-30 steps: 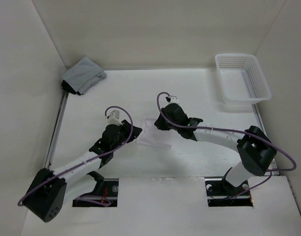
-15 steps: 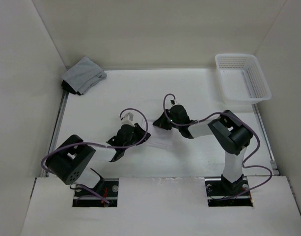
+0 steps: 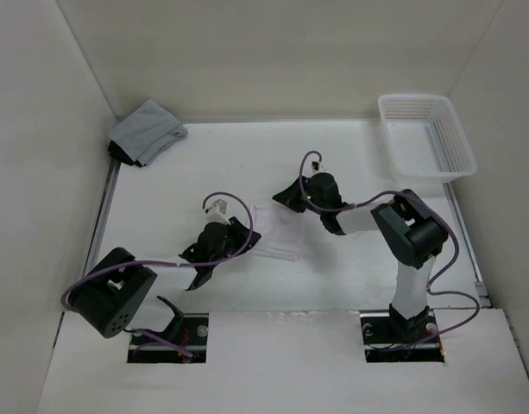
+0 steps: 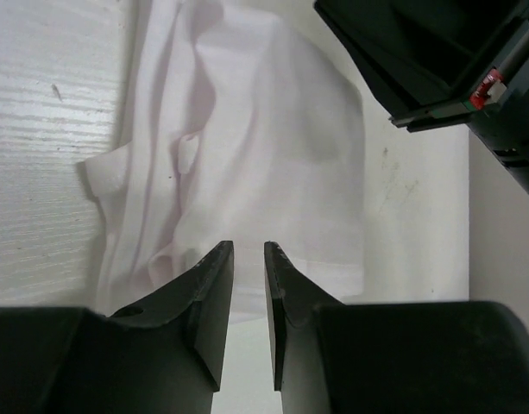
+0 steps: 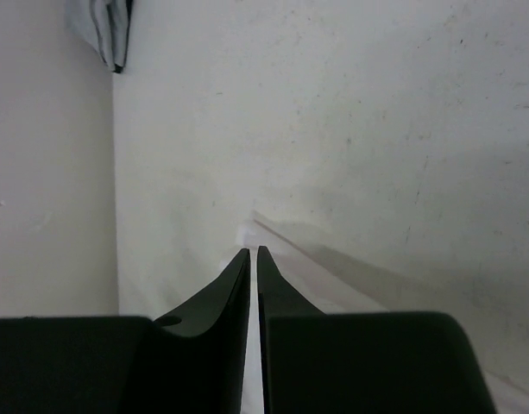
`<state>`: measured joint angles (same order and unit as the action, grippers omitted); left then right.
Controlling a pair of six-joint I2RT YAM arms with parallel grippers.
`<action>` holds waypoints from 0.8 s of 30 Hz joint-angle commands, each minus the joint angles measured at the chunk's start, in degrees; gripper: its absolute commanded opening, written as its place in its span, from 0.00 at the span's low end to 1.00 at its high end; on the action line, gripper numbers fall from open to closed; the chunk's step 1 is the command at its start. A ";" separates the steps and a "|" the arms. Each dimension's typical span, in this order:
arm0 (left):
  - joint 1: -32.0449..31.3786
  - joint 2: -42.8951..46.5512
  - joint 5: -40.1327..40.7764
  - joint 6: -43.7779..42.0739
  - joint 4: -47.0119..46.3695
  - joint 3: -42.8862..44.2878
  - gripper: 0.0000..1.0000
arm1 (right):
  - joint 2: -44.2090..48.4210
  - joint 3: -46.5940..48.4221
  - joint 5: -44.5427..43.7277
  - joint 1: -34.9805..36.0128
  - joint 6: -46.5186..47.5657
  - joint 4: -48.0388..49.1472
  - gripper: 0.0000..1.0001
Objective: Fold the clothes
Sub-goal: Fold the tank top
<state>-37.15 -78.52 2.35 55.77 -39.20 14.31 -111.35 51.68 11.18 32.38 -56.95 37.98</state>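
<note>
**A:** Where's the thin white fabric garment (image 4: 255, 147)?

**B:** It's lying rumpled on the white bench (image 4: 48, 103), just ahead of the left claw (image 4: 247, 252). That claw's jaws stand a narrow slit apart over the near hem, likely lined up to pinch that edge.

**A:** And the right claw (image 5: 253, 252)?

**B:** Its jaws are all but together, with nothing visible between them. A corner of the garment lies just beyond its tips. The two claws flank the garment, probably to take opposite edges for a fold.
</note>
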 commanded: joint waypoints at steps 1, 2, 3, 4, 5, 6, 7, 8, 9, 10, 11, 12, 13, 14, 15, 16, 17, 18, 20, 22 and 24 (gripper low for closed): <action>0.28 4.42 0.37 0.22 0.70 0.20 0.20 | 8.85 -3.76 0.86 -0.35 0.52 5.35 0.11; 0.36 5.13 0.46 0.31 1.05 0.20 0.20 | 10.44 -5.35 0.95 -0.35 0.87 5.18 0.12; 0.45 5.65 0.46 0.31 1.40 0.28 0.20 | 12.45 -7.62 1.04 0.09 1.22 4.83 0.12; 0.63 6.09 0.11 0.22 1.76 0.55 0.20 | 14.21 -10.00 0.86 1.05 1.23 4.39 0.12; 0.63 6.27 0.02 0.13 2.02 0.90 0.20 | 15.88 -12.28 0.43 2.02 1.14 3.86 0.12; 0.63 6.45 -0.15 0.04 2.28 1.25 0.21 | 17.29 -14.57 -0.01 3.07 0.88 3.60 0.12; 0.54 6.54 -0.15 0.04 2.37 1.60 0.21 | 18.26 -16.68 -0.71 4.30 0.70 3.60 0.12; 0.37 6.36 -0.15 0.04 2.37 2.04 0.21 | 19.23 -18.53 -1.50 5.62 0.52 3.51 0.12; 0.37 5.84 -0.15 0.13 2.20 2.74 0.21 | 19.85 -20.11 -2.38 6.85 0.35 3.51 0.12; 0.19 5.14 -0.24 0.13 2.02 3.53 0.21 | 20.03 -21.61 -3.43 8.17 0.17 3.33 0.12; 0.10 4.35 -0.33 0.04 1.85 4.32 0.21 | 19.94 -22.58 -4.40 9.22 -0.09 3.33 0.12; 0.10 3.73 -0.50 -0.04 1.76 5.11 0.21 | 19.33 -23.28 -5.02 9.93 -0.27 3.33 0.12; 0.10 3.03 -0.50 -0.22 1.41 5.73 0.21 | 18.63 -23.73 -5.55 10.37 -0.44 3.42 0.11; 0.10 2.33 -0.50 -0.31 0.97 6.17 0.21 | 18.02 -24.17 -5.82 10.72 -0.97 3.68 0.11; 0.19 1.80 -0.50 -0.22 0.62 6.43 0.21 | 17.75 -24.61 -5.99 11.08 -1.32 4.03 0.11; 0.36 1.01 -0.59 0.04 0.09 6.70 0.21 | 17.22 -25.13 -6.52 11.86 -1.58 4.56 0.11; 0.54 0.65 -0.68 0.22 -0.17 6.70 0.21 | 16.70 -25.40 -7.22 12.22 -1.67 5.00 0.11; 0.80 0.65 -0.85 0.22 -0.26 6.70 0.21 | 16.26 -25.66 -7.49 12.48 -1.76 5.35 0.11; 1.33 1.70 -0.86 0.05 0.09 6.26 0.21 | 15.73 -25.93 -7.75 12.84 -1.85 5.62 0.11; 2.55 3.80 -0.50 -0.13 0.88 5.39 0.23 | 16.42 -26.19 -7.75 13.10 -1.59 5.79 0.12; 4.66 6.26 -0.59 -0.22 2.80 4.94 0.25 | 19.14 -26.37 -7.84 13.45 -0.63 5.18 0.19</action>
<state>-34.65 -76.36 1.78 55.86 -35.42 19.22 -94.52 26.09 5.26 45.01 -58.35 40.86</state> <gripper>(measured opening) 0.247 0.174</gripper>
